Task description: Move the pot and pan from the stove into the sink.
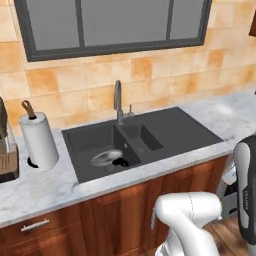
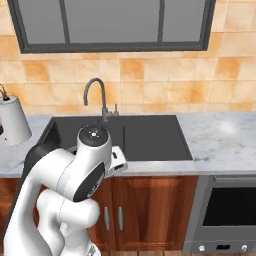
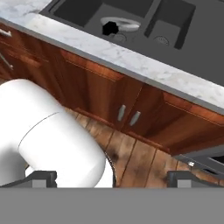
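I find the pan (image 1: 106, 158) lying in the sink (image 1: 165, 125), apparently rim up. My gripper (image 3: 111, 179) stands fully open and empty, above counter height before the cabinets. Next I must drive to fetch the pot.

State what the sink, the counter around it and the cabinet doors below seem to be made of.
Sink: dark grey and matte, probably composite or coated metal, with no shine. Counter: white with grey veins, looks like polished marble. Cabinet doors: reddish-brown with visible grain, apparently varnished wood.
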### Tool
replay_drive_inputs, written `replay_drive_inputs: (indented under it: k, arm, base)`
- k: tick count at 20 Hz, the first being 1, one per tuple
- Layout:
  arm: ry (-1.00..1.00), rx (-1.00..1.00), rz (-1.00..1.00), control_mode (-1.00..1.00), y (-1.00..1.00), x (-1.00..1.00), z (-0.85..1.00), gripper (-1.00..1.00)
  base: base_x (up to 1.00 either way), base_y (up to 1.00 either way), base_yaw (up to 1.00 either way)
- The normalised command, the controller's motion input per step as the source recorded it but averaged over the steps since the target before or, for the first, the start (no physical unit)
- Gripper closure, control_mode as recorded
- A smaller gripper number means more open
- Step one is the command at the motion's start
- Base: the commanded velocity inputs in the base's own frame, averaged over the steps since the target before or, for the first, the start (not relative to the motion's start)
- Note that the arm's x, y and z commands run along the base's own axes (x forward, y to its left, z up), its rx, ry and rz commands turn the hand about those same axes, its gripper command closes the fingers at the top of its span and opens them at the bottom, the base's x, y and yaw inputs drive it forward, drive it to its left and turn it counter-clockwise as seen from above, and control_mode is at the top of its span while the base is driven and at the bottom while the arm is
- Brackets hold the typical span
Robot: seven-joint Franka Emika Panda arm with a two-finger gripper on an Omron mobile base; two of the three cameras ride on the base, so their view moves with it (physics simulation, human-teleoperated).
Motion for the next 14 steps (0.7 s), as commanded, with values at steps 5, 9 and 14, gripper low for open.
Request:
replay_drive_inputs:
  k: [5, 9, 14]
  arm:
    - [0.0, 0.0, 0.0, 1.0, 0.0, 0.0, 0.0, -1.0]
    - [0.0, 0.0, 0.0, 1.0, 0.0, 0.0, 0.0, -1.0]
    - [0.0, 0.0, 0.0, 1.0, 0.0, 0.0, 0.0, -1.0]
  base:
    - [0.03, -0.22, -0.47]
    - [0.02, -0.22, -0.48]
    - [0.03, -0.21, -0.48]
